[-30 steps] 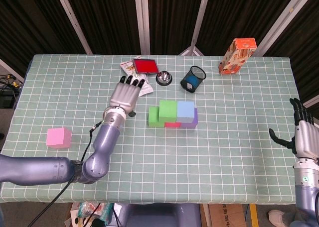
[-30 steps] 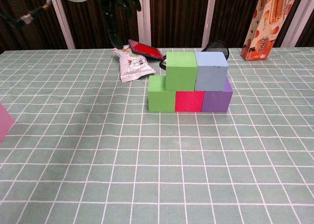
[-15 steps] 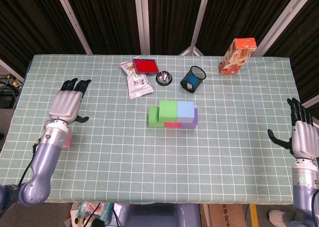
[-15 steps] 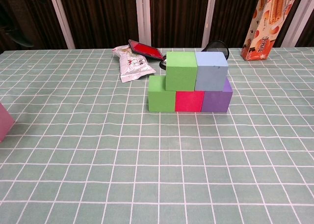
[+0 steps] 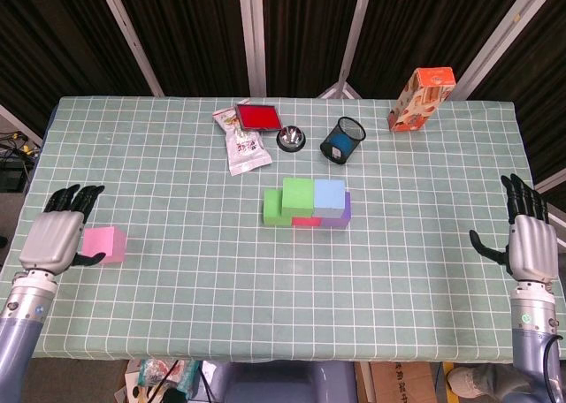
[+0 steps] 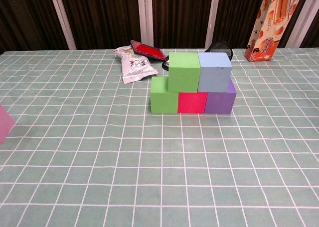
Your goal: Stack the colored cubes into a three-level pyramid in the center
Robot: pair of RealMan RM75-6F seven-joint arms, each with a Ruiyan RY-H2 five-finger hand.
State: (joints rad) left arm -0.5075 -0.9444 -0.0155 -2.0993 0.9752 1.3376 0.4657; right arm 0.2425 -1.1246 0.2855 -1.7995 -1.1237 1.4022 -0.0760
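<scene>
From the head view, I am holding my left hand at the table's left edge, fingers spread and gripping nothing. The pink cube is sitting just beside it, on the thumb side, toward the table's centre. My right hand is hanging off the far right edge, fingers apart and empty too, well away from everything. So the left hand is plainly the nearer one for this pickup, and I am judging that the coming move is a short sideways reach to close around the pink cube. A cube offers no long axis to line up with.

The pyramid is standing in the middle, with two levels built and the top missing. Behind it I am seeing a snack packet, a red tray, a small metal bowl, a mesh pen cup and an orange box. None of them is lying between cube and stack.

From the chest view, neither hand is showing. The bottom row is reading green cube, red cube, purple cube, with a second green cube and a blue cube on top, touching. Only a pink sliver is peeking in at the left border.
</scene>
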